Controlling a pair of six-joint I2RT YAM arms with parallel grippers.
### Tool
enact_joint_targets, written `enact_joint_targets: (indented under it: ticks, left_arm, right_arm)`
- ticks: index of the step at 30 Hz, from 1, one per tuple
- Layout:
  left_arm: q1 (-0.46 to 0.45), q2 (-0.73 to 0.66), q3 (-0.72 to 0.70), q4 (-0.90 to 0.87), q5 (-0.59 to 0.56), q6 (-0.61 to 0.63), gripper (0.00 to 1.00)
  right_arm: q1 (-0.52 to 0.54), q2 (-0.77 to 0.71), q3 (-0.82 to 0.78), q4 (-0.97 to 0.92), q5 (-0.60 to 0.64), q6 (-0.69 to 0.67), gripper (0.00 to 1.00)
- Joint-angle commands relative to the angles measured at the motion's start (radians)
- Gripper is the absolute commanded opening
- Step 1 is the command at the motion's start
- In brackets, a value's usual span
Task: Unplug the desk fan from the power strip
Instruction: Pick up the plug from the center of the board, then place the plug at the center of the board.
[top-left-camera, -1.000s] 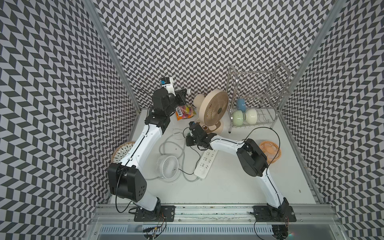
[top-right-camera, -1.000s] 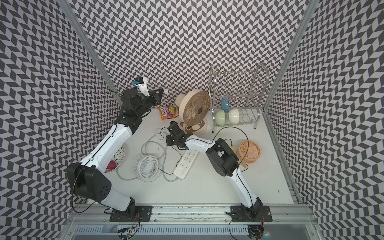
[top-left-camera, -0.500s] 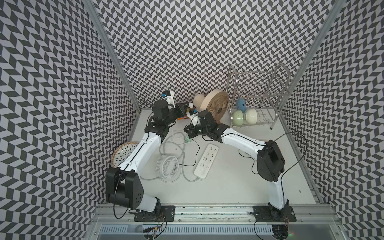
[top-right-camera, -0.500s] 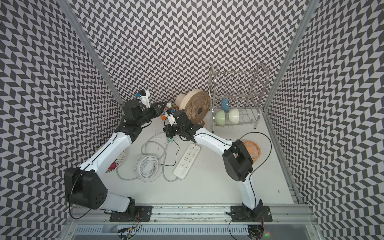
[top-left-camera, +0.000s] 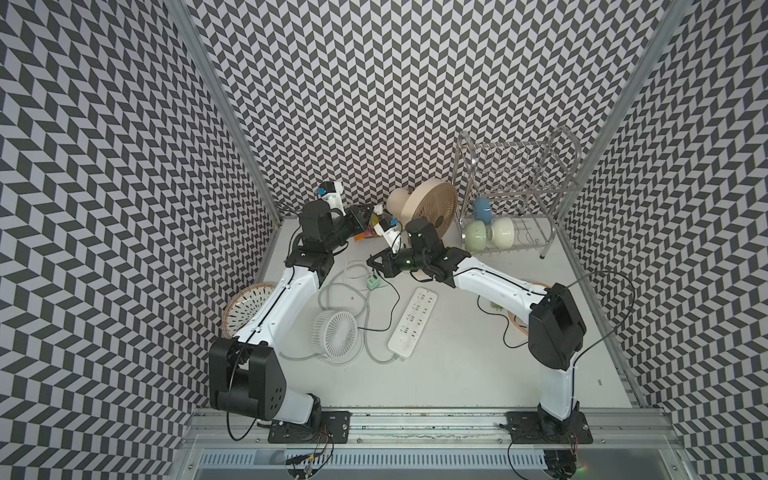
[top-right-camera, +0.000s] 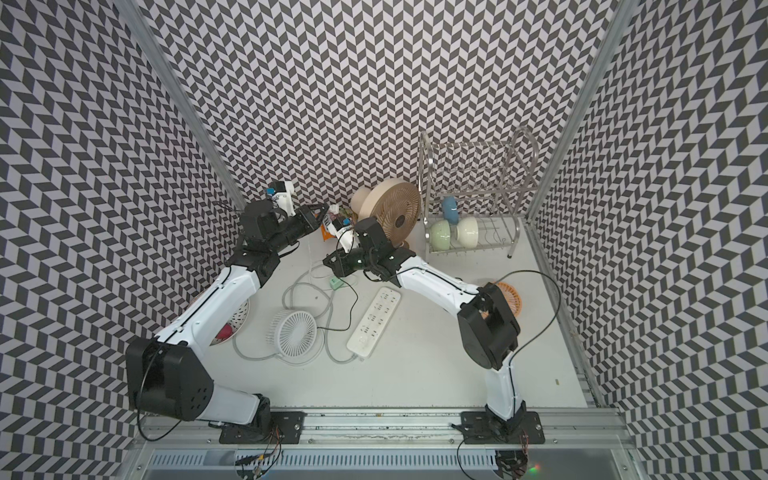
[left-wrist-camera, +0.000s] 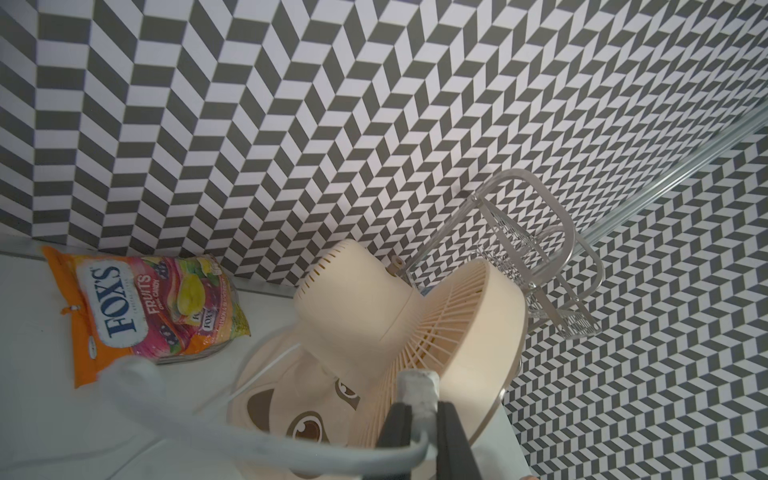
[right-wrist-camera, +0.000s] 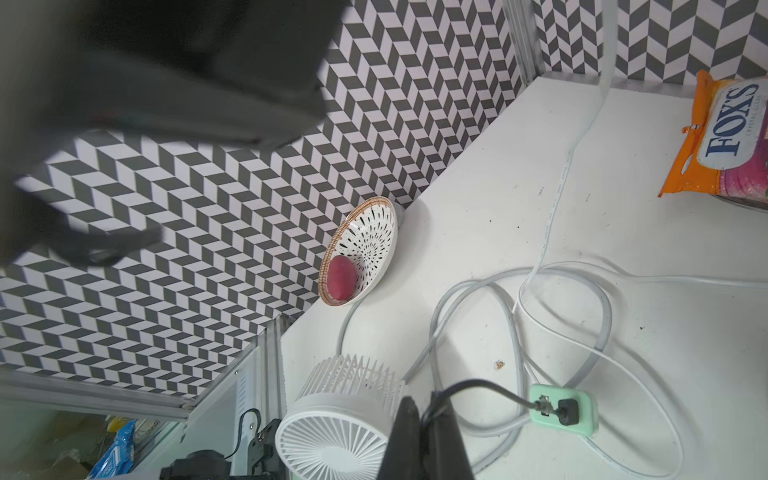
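At the far left corner of the table (top-left-camera: 457, 374), the left arm is reaching long from the front rail, wrist pointing toward the beige fan (top-left-camera: 432, 208). The left gripper (left-wrist-camera: 420, 415) is clamping a white plug (left-wrist-camera: 417, 384), holding it off the surface near the candy bag (left-wrist-camera: 145, 307), with its white cord (left-wrist-camera: 257, 451) trailing away. The right arm is sitting bent at the elbow, forearm lying leftward across the middle. The right gripper (right-wrist-camera: 424, 415) is pinching a thin black cable (right-wrist-camera: 478, 384) just above a mint-green adapter (right-wrist-camera: 582, 409), where that cable's plug is sitting. The power strip (top-left-camera: 412, 322) is lying flat mid-table, outlets facing up, between the small white fan (top-left-camera: 336, 332) and the right forearm, touching neither gripper. Its thick cord (top-left-camera: 376, 360) is curling off the button end.
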Motion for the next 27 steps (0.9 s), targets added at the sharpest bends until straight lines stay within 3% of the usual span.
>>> enact_joint_targets:
  ticks: [1, 11, 18, 19, 23, 27]
  left_arm:
    - [0.027, 0.031, 0.074, 0.026, 0.005, 0.019, 0.06]
    - [0.051, 0.081, 0.112, 0.017, 0.036, 0.034, 0.07]
    - [0.053, 0.104, 0.108, 0.004, 0.041, 0.046, 0.07]
    - [0.054, 0.109, 0.107, 0.003, 0.039, 0.048, 0.07]
    - [0.059, 0.137, 0.104, -0.003, 0.02, 0.053, 0.06]
    - [0.059, 0.191, 0.124, -0.024, -0.003, 0.07, 0.07]
  right_arm:
    - [0.027, -0.1, -0.044, 0.084, -0.032, -0.021, 0.0]
    - [0.151, -0.251, -0.281, 0.087, 0.013, -0.042, 0.0]
    - [0.237, -0.192, -0.349, 0.143, 0.008, -0.027, 0.02]
    - [0.241, -0.172, -0.344, 0.146, 0.003, -0.026, 0.06]
    - [0.227, -0.093, -0.294, 0.09, 0.056, -0.024, 0.5]
    - [0.199, -0.102, -0.248, -0.04, 0.278, -0.037, 0.85]
